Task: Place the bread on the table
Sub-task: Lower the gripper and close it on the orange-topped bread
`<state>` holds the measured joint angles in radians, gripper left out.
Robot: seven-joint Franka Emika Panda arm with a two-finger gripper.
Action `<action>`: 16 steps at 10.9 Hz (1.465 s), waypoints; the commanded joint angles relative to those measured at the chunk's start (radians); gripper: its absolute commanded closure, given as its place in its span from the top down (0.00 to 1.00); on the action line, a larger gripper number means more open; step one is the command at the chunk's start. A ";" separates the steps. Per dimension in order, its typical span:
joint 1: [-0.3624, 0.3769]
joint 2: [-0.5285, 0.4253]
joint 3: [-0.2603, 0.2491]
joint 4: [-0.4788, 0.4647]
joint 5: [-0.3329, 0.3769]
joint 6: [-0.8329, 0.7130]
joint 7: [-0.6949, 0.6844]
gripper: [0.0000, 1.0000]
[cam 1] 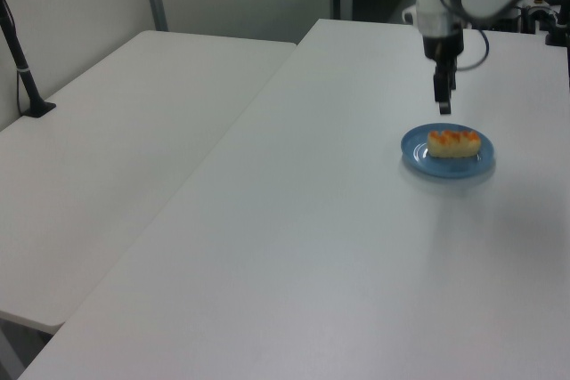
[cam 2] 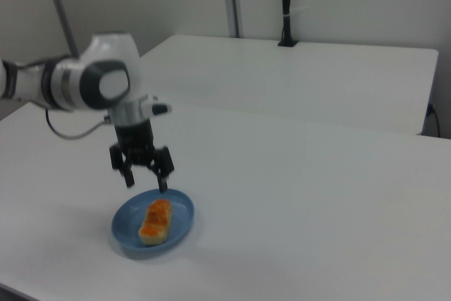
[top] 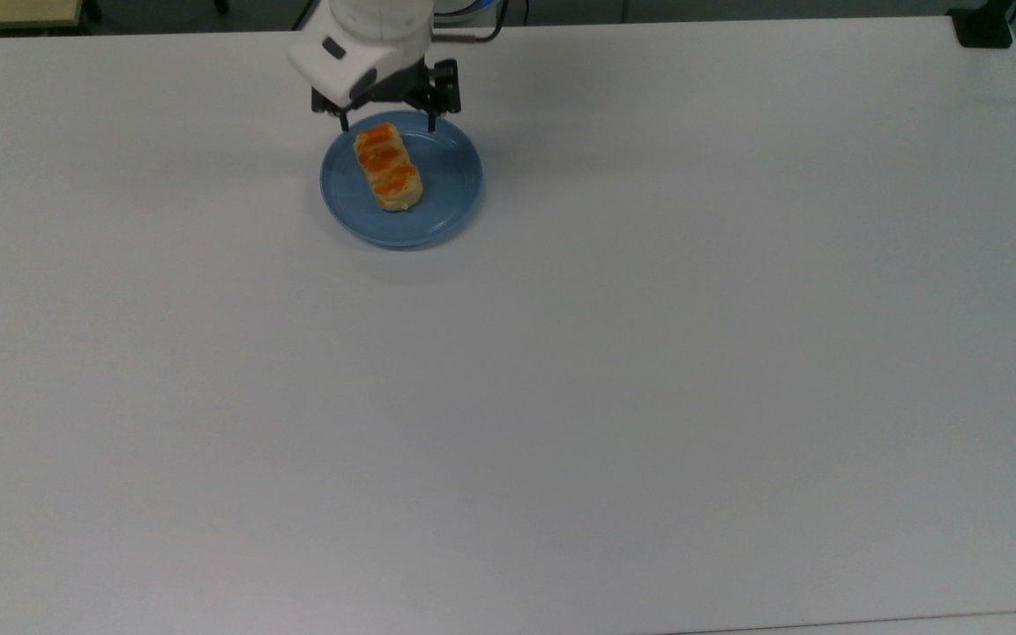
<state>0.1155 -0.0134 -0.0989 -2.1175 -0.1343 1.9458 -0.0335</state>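
item: bread (top: 387, 167), one piece. small oblong bun, tan-yellow sides, three orange glazed patches in a row along the top. lies flat on a round blue plate (top: 448, 203), long axis running slightly diagonal in the top view, set toward the top view's left half of the plate. not yet on the table (top: 614, 370).

item: table. large white matte top, bare around the plate on every side; free room for set-down close by.

item: gripper (top: 387, 119), two dark fingers spread apart, holding nothing. hangs above the plate's far rim in the top view, just beyond the bun's end; in the right view (cam 2: 145, 180) it sits above the plate's rear edge, fingers pointing down, clear of the bread.

handling, judged: likely light and soft, with some give under pressure; a firm squeeze could dent it. the glaze looks glossy and may be slick or tacky, so the top is a poor contact surface. the tan long sides look drier and fairly parallel.

hold point, judged: across the short width at the middle patch, one finger on each long side, low enough to catch the flanks but off the plate. the spread looks wider than the bun's width, though this cannot be confirmed.

risk, judged: plate is shallow and loose; a finger touching it could shove it.
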 commanded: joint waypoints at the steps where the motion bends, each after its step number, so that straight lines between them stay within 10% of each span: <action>1: 0.001 0.019 -0.004 -0.134 -0.065 0.131 -0.022 1.00; 7: -0.040 0.115 -0.002 -0.136 -0.102 0.234 -0.039 1.00; 11: -0.023 0.104 0.002 -0.128 -0.045 0.231 -0.025 0.40; 16: 0.035 0.114 0.022 0.058 0.066 0.074 0.019 0.39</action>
<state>0.0890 0.0973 -0.0844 -2.1461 -0.1429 2.0765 -0.0544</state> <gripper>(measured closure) 0.604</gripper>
